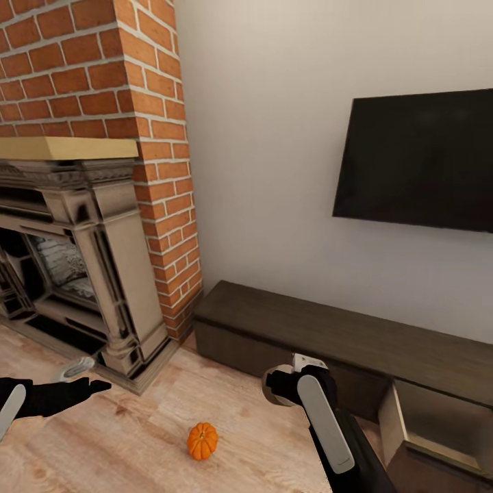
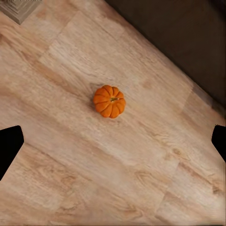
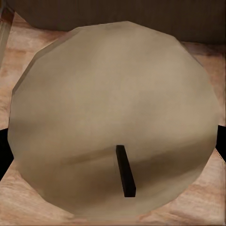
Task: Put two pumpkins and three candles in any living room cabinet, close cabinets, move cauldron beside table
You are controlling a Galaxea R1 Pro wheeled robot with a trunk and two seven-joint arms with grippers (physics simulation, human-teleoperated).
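Ribbed orange pumpkin [image 1: 202, 440] on wood-grain floor [image 1: 137, 438]; right gripper [image 1: 274, 387] clasps faceted candle [image 3: 113, 117].

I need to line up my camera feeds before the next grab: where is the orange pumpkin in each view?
Head view: the pumpkin sits on the wood floor, low centre, between the two arms.
Left wrist view: the pumpkin lies near the middle, on bare planks.
Right wrist view: not in it; a candle with a dark wick is close up.
Shared landmark: the dark cabinet, also seen at.
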